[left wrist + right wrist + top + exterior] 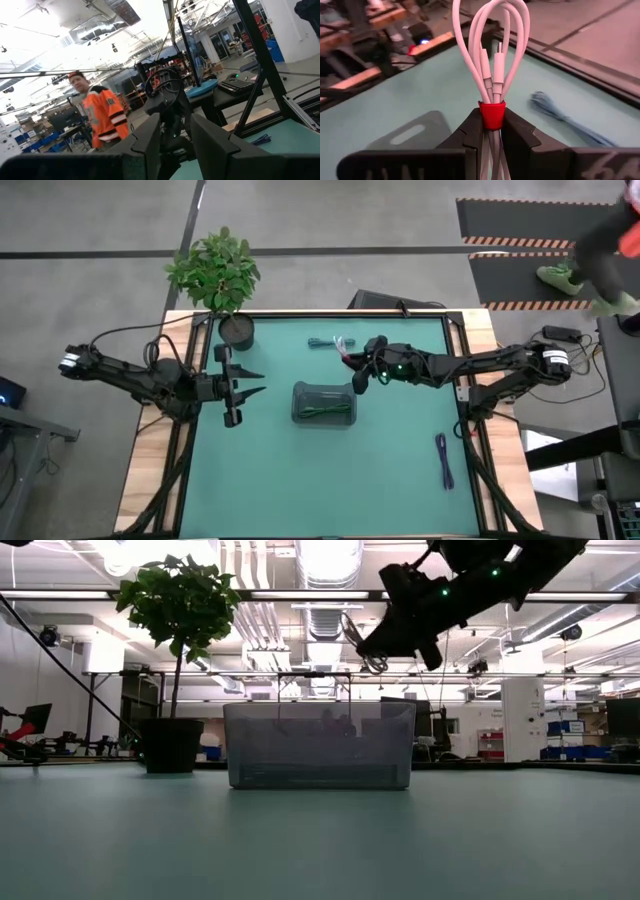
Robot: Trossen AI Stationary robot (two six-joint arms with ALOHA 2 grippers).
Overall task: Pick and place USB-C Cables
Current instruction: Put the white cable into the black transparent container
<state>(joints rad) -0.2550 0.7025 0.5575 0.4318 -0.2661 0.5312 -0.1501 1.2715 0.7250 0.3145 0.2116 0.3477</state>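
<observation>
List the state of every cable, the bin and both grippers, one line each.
white cable: pinched at its red band, lifted off the mat
right gripper: shut on the white cable, in the air near the bin
clear bin: upright on the mat, green cable inside
dark teal cable: lying loose on the mat
purple-blue cable: lying loose on the mat
left gripper: open, empty, beside the plant pot

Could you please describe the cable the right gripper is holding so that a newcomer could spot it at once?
Start at the clear bin mid-table; the right gripper hangs just off its right end. It is shut on the white cable, a looped bundle bound by a red band. The other cables lie on the mat or in the bin; this one is in the air.
</observation>
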